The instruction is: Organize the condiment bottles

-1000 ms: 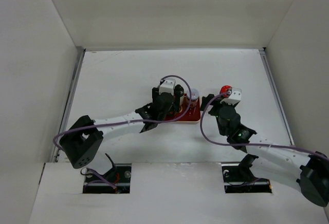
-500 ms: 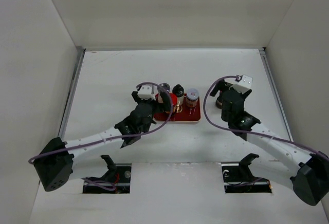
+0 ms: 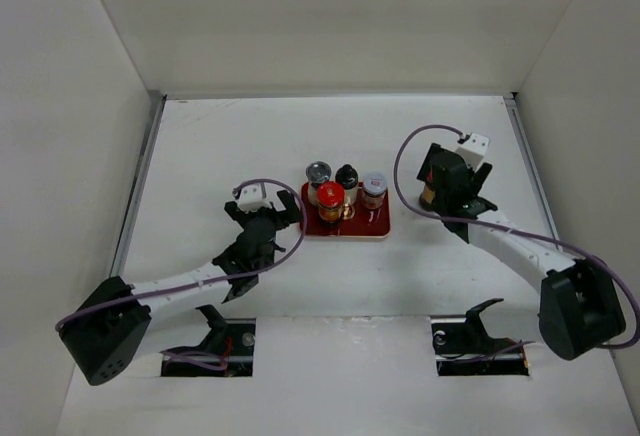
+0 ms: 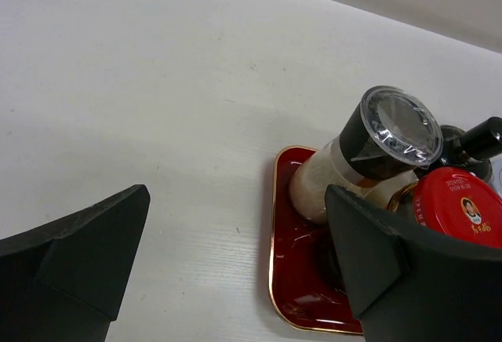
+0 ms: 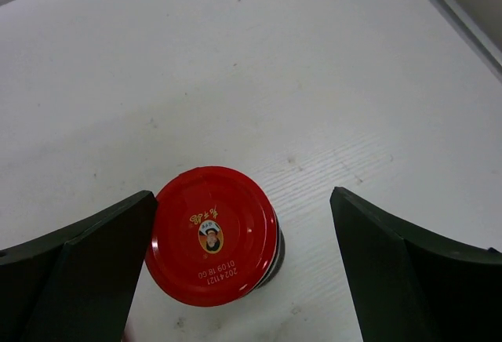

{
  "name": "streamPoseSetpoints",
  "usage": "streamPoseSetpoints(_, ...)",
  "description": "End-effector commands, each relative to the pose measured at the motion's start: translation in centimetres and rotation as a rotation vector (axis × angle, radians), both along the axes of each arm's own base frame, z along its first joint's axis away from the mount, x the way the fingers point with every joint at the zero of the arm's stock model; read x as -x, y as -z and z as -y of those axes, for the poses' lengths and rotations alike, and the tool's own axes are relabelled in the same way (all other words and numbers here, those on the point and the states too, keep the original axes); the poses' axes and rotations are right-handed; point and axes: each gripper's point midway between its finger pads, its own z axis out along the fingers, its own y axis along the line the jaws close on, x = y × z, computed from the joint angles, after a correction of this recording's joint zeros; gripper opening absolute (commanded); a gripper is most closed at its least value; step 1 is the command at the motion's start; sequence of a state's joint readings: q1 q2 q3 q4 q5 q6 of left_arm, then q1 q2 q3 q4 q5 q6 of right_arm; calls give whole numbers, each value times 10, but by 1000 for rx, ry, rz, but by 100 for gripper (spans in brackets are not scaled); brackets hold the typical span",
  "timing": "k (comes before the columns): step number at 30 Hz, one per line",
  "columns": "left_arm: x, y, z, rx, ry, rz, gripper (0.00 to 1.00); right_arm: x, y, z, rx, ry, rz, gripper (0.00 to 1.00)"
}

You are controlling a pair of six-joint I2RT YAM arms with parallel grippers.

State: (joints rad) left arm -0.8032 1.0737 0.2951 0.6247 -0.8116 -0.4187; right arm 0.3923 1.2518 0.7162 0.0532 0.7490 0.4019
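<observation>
Condiment bottles [image 3: 340,191]: I count five. Four stand on the tray near the middle of the table, and one stands alone on bare table off the tray's right end.
Table edges: the white table [image 3: 230,136] is boxed by white walls [image 3: 60,106] on the left, far and right sides. A metal strip [image 3: 140,186] runs along the left edge, and another runs along the right.
Open room: the table is bare from the tray to the far edge and out to both far corners. There is more bare table between the tray and the left edge. The lone jar sits well in from the right edge.
Silver-lidded jar [image 3: 319,172]: pale body, black collar, shiny round top. It stands at the tray's far-left corner.
Red-capped jar [image 3: 330,197]: brownish body. It stands on the tray's left half, just nearer to me than the silver-lidded one.
Slim black-topped bottle [image 3: 347,176]: stands at the middle of the tray's far side.
Grey-lidded jar [image 3: 374,186]: reddish-brown body, on the tray's right half.
Lone red-capped jar [image 5: 212,234]: upright, its cap printed with gold lettering and a small portrait.
Tray [image 4: 286,279]: dark red with a gold rim. Its near-right part is bare.
Left gripper [image 4: 235,201]: jaws spread wide and holding nothing. It is well above bare table just left of the tray.
Right gripper [image 5: 243,201]: jaws spread wide above the lone jar. The cap lies between them, close to one finger and well apart from the other. I see no grip on it.
</observation>
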Motion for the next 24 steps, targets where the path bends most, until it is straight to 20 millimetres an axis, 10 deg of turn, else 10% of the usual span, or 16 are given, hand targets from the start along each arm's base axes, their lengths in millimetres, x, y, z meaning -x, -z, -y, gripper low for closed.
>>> streamPoseSetpoints(1,-3,-17,1,105,-29,81,98,-9,12,-15,-18,-68,-60,100)
streamPoseSetpoints(24,-8,-9,2,121,-21,82,98,6,15,-9,-82,-73,-21,100)
